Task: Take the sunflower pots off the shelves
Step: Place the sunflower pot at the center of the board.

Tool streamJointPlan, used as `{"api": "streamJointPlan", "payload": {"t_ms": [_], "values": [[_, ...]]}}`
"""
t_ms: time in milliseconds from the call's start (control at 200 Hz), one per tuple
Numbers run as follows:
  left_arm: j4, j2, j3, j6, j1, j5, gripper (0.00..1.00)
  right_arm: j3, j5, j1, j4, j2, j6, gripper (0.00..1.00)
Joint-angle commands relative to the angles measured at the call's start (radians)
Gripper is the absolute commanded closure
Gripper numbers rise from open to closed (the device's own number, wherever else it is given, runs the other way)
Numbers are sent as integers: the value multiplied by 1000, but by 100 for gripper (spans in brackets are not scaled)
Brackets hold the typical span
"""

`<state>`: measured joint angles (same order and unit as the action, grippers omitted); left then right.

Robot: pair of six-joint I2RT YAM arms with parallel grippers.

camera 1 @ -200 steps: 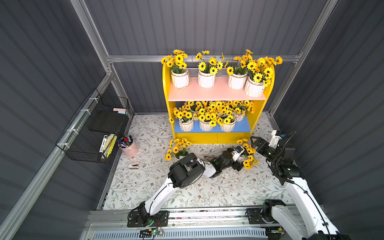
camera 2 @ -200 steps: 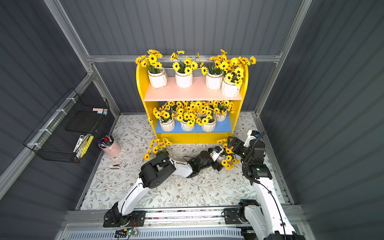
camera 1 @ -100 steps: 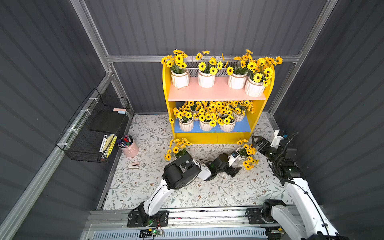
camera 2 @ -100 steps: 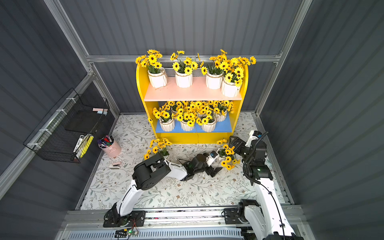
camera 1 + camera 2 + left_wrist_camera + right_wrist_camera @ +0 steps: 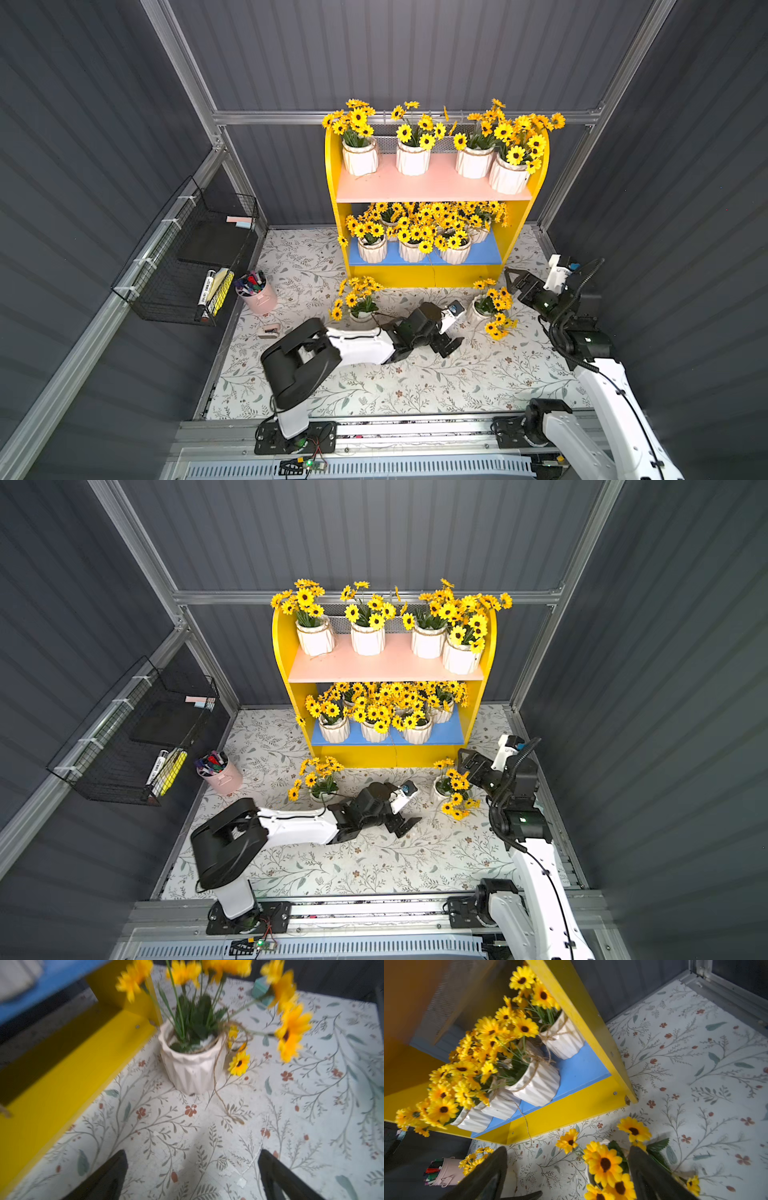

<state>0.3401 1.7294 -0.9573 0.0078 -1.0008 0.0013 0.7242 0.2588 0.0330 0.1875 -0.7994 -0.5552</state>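
The shelves stand against the back wall. Several sunflower pots line the pink upper board, and several more crowd the blue lower board. Two pots stand on the floral floor in front: one at the left and one at the right. My left gripper is open and empty, low over the floor, a short way back from the right floor pot. My right gripper is open and empty, hanging above that pot's flowers and facing the shelves.
A pink cup of marker pens stands at the left of the floor, below a black wire rack on the left wall. A small object lies near the cup. Grey walls close in on three sides.
My left gripper has drawn back from the right floor pot, towards the front and left, leaving the pot standing. The right arm has hardly moved.
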Motion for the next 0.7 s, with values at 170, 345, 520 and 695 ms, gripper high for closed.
{"api": "streamJointPlan", "payload": {"t_ms": [170, 345, 520, 695], "values": [[-467, -317, -99, 13, 38, -109, 1, 303, -368, -327, 127, -58, 242, 6], [-756, -442, -242, -16, 167, -121, 1, 533, -429, -397, 107, -223, 349, 1], [-898, -526, -295, 60, 266, -178, 1, 702, -398, -476, 103, -376, 387, 1], [-974, -591, -297, 51, 416, -125, 1, 851, -444, -642, 63, -551, 485, 1]]}}
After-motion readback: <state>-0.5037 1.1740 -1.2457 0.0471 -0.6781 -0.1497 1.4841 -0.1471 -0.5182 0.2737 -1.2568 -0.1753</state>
